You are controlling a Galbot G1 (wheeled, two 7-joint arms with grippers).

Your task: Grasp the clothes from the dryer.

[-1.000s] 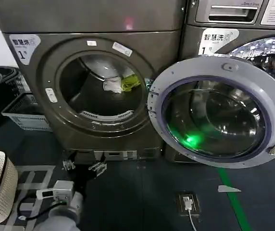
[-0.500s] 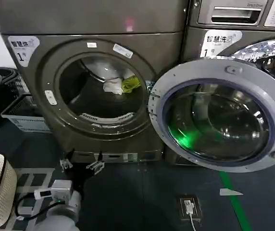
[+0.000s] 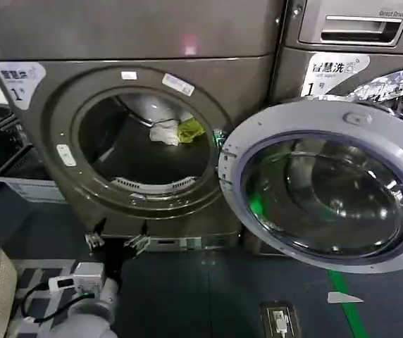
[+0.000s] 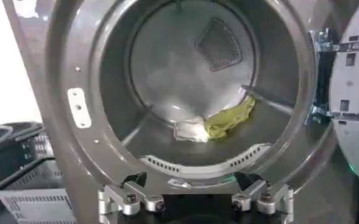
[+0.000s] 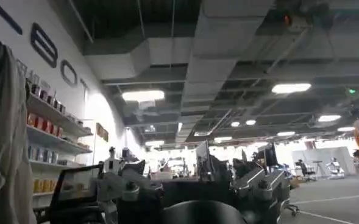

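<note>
Clothes lie at the back of the drum of the dryer [image 3: 60, 141], the white piece [image 3: 165, 132] touching the yellow-green piece [image 3: 190, 129] beside it. My left gripper [image 3: 119, 243] hangs low before the dryer's open mouth, fingers spread wide and empty. Its door [image 3: 328, 183] stands swung open. My right gripper [image 5: 191, 189] points away into the room, open, holding nothing.

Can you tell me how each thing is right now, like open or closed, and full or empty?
dryer: mouth open, two small cloths inside.
dryer door: swung wide open to the right.
white cloth: crumpled at the back of the drum, not held.
yellow-green cloth: crumpled, touching the white one, not held.
left gripper: open, empty, low in front of the dryer.
basket: on the floor left of the dryer.
</note>
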